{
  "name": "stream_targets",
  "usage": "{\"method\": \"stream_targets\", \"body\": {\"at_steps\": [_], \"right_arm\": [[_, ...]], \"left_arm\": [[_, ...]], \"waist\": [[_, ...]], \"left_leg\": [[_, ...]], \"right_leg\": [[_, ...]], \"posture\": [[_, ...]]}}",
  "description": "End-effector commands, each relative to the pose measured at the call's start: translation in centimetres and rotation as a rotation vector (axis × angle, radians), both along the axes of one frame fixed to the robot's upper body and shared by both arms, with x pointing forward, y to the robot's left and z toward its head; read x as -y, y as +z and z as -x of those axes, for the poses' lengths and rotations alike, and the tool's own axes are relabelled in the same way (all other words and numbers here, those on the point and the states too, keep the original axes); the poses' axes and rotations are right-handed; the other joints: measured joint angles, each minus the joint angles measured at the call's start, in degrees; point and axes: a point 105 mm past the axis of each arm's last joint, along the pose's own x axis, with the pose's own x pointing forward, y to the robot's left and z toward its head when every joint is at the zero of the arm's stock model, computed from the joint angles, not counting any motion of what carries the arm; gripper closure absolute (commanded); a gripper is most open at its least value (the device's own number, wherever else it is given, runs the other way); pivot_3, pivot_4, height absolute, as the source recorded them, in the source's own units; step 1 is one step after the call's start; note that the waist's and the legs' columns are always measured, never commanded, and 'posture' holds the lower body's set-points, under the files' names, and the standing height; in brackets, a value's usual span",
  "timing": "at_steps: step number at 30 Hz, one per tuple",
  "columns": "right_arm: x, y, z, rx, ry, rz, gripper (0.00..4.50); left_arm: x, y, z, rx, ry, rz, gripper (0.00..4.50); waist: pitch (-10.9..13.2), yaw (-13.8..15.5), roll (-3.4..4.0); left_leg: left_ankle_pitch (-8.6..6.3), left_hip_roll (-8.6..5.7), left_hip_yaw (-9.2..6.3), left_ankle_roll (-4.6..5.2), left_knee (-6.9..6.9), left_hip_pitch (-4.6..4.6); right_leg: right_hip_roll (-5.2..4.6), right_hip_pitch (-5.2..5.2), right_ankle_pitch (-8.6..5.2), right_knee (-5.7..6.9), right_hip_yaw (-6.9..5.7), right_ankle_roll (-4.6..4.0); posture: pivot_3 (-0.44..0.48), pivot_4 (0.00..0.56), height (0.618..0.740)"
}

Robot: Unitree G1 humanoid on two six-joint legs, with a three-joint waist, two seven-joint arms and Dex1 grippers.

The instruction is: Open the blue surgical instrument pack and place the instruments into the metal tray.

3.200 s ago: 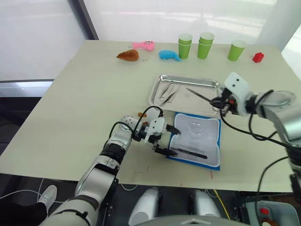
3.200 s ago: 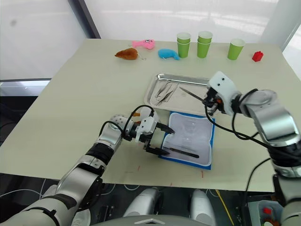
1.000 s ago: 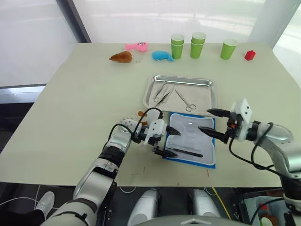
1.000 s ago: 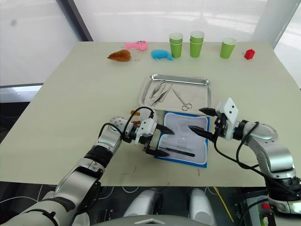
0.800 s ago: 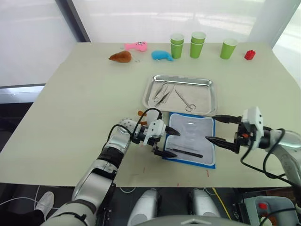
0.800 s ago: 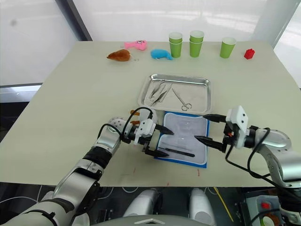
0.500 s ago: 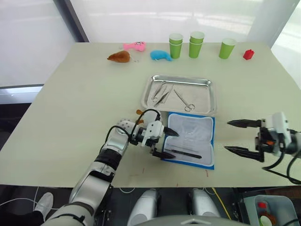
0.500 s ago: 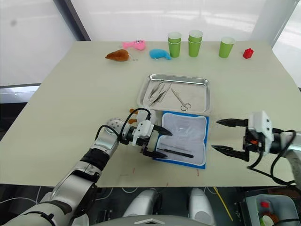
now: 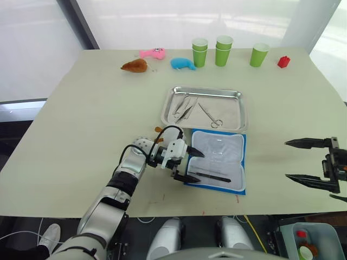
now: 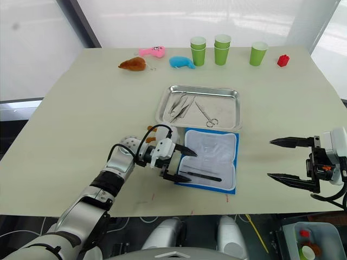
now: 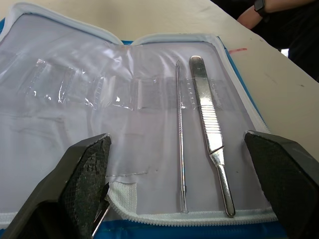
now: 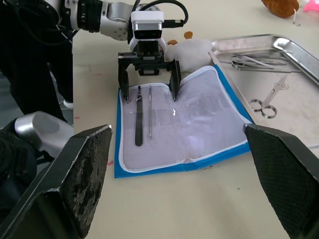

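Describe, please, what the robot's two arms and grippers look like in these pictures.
Both arms have silver-grey shells with black joints and loose black cables looping near the wrists. The left gripper has a white boxy body and two black, tapering, pointed fingers with a rough textured surface. The right gripper shows the same long black pointed fingers on a white and black block with a small orange spot.

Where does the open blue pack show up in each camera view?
Left eye: pack just below centre, under the tray.
Right eye: pack at centre, under the tray.
Left wrist: lining spread between the fingers.
Right wrist: pack at centre.
Shared landmark: left claw at the pack's edge.
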Motion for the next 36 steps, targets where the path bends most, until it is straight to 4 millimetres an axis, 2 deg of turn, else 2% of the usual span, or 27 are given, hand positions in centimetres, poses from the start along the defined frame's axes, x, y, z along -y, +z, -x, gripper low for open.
{"method": "stream_targets", "body": {"at_steps": [1, 6, 11, 15, 22, 27, 36], "right_arm": [[-2.0, -0.1, -0.4, 0.067, 0.030, 0.036, 0.10], [-4.0, -3.0, -2.3, 0.047, -0.064, 0.117, 0.10], [-6.0, -5.4, -2.9, 0.016, -0.080, 0.149, 0.10], [-7.6, -7.3, -4.4, 0.030, -0.117, 0.202, 0.10], [-10.1, -10.1, -4.6, 0.044, -0.066, 0.196, 0.10], [-10.3, -11.6, -5.0, 0.048, -0.068, 0.219, 0.10], [-9.7, -12.2, -5.4, 0.012, -0.062, 0.232, 0.10]], "left_arm": [[-1.8, -4.4, 2.4, -0.178, -0.020, -0.151, 0.00], [-1.6, -4.4, 2.5, -0.178, -0.024, -0.151, 0.00], [-1.5, -4.5, 2.6, -0.180, -0.024, -0.151, 0.00], [-1.4, -4.5, 2.6, -0.180, -0.025, -0.152, 0.00], [-1.3, -4.4, 2.6, -0.181, -0.025, -0.153, 0.00], [-1.2, -4.3, 2.6, -0.184, -0.026, -0.154, 0.00], [-1.3, -4.3, 2.6, -0.185, -0.022, -0.156, 0.00]], "waist": [[0.00, -0.03, 0.00], [-0.01, 0.00, -0.02], [-0.02, 0.05, -0.01], [-0.03, -0.01, 0.01], [-0.04, 0.02, -0.05], [-0.05, -0.07, -0.05], [-0.07, -0.09, -0.05]], "left_leg": [[0.00, 0.01, 0.01, 0.00, 0.00, 0.01], [0.00, 0.01, 0.00, 0.00, -0.01, 0.01], [0.00, 0.00, 0.00, -0.01, -0.01, 0.00], [0.01, 0.00, 0.01, -0.01, -0.01, 0.02], [0.01, -0.03, 0.00, -0.02, -0.02, 0.01], [0.02, -0.04, 0.00, -0.02, -0.01, 0.05], [0.01, -0.04, 0.01, -0.02, -0.01, 0.08]], "right_leg": [[0.01, 0.00, 0.00, 0.01, 0.01, 0.00], [0.01, -0.01, 0.00, 0.00, 0.01, 0.00], [0.02, -0.03, 0.00, 0.00, 0.01, 0.00], [0.04, -0.03, 0.00, 0.02, 0.01, 0.00], [0.04, -0.04, 0.00, 0.00, 0.00, 0.00], [0.04, -0.03, 0.00, 0.05, 0.01, 0.00], [0.05, -0.02, 0.00, 0.07, 0.01, 0.00]], "posture": [[0.000, 0.150, 0.740], [0.000, 0.150, 0.740], [0.000, 0.150, 0.740], [0.000, 0.150, 0.740], [0.000, 0.150, 0.740], [0.000, 0.150, 0.740], [0.000, 0.150, 0.740]]}}
